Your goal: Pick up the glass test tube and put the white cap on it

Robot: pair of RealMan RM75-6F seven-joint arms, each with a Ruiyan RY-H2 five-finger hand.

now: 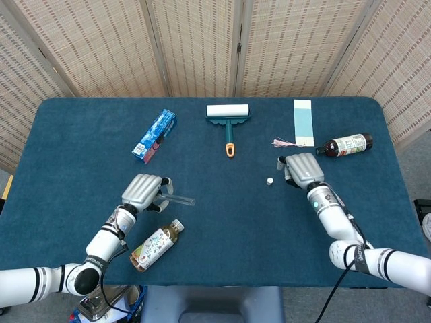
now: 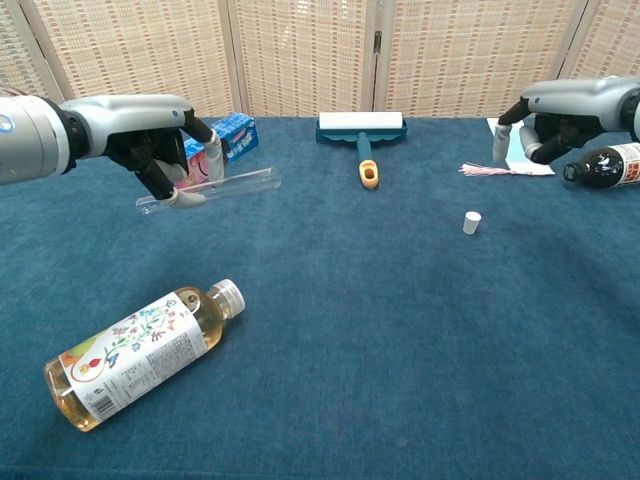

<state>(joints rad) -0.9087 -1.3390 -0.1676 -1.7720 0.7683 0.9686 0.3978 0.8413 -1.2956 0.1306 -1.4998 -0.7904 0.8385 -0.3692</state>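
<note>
One glass test tube lies level in the left hand, pinched in its fingers above the worktop at about eight o'clock. One white cap stands alone on the cloth near three o'clock. The right hand, fingers curled on nothing, hovers apart from it. Two bottles: a tea bottle and a dark bottle.

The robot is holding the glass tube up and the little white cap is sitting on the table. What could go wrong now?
The glass test tube is only gripped near one end by the left hand, so it might tilt or slip and break. The white cap stands apart from the right hand; being small, it could tip or roll when grabbed.
</note>
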